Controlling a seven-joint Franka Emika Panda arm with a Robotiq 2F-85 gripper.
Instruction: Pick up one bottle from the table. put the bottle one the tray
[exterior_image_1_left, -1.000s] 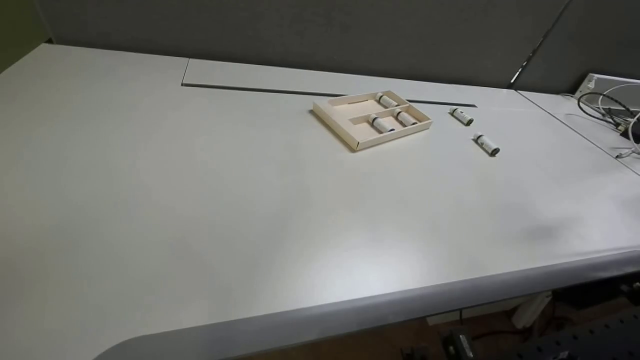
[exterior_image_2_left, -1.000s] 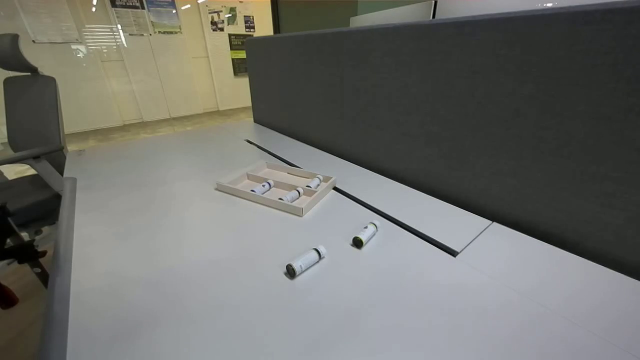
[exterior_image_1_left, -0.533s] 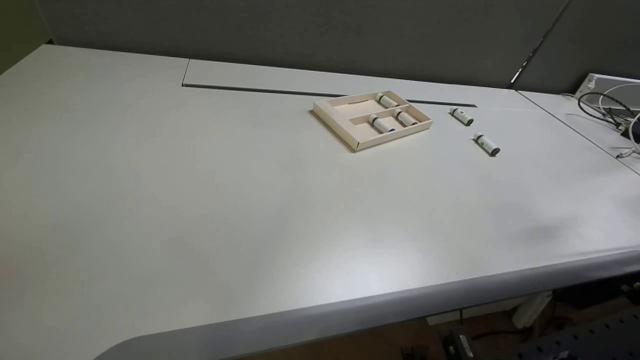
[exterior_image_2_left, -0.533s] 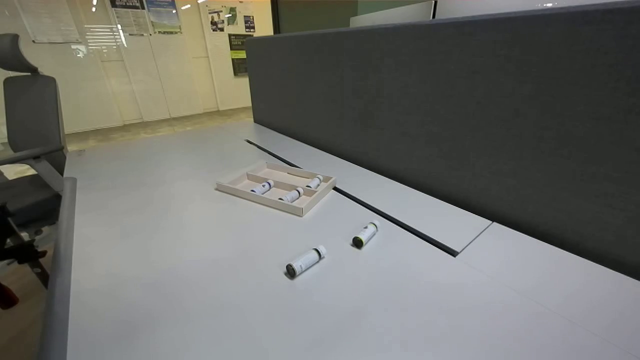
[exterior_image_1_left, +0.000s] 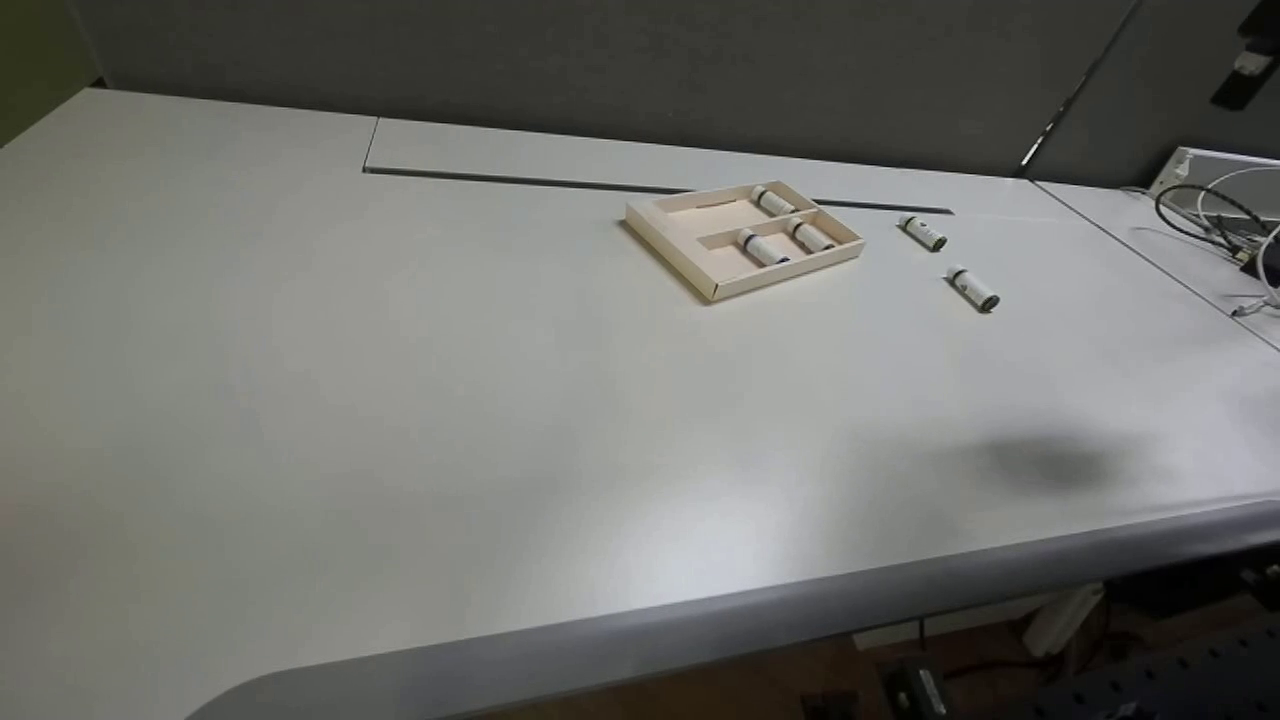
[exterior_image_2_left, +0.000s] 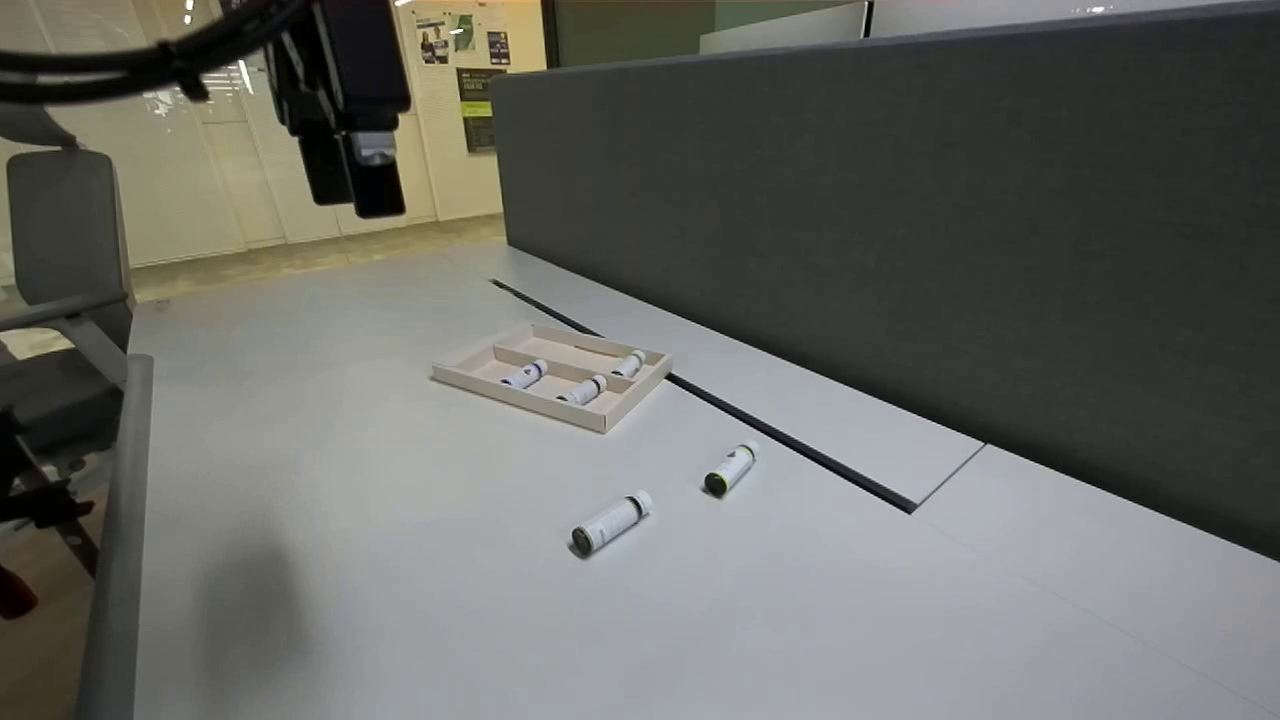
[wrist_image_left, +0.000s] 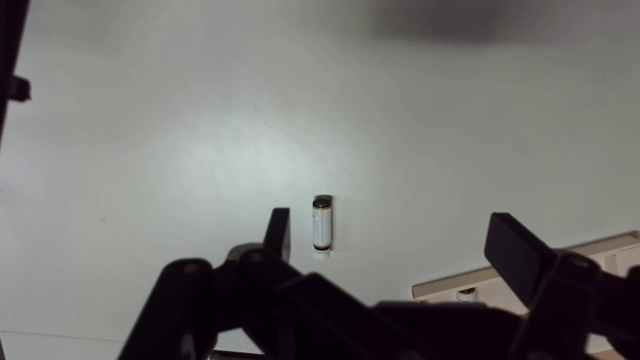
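Note:
Two whitish bottles with dark ends lie on the table (exterior_image_1_left: 450, 400). The nearer bottle (exterior_image_2_left: 612, 524) and the farther bottle (exterior_image_2_left: 732, 469) also show in an exterior view (exterior_image_1_left: 972, 289) (exterior_image_1_left: 922, 233). The beige tray (exterior_image_1_left: 670, 250) lies beside them and holds three similar bottles, two in one compartment and one in the other. My gripper (wrist_image_left: 391, 225) is open and empty, high above the table. In the wrist view one loose bottle (wrist_image_left: 322, 227) lies below, between the fingers in the picture and closer to the left one. The other loose bottle is hidden there.
A grey partition (exterior_image_2_left: 900, 250) stands along the back of the table. A dark slot (exterior_image_2_left: 800, 445) runs near it. Cables and a white box (exterior_image_1_left: 1215, 200) stand at the back right corner in an exterior view. A chair (exterior_image_2_left: 65, 230) stands past the front edge.
My gripper and its arm have come into both exterior views, where neither showed before. Their shadow on the table has grown darker. The bottles and tray have not moved.

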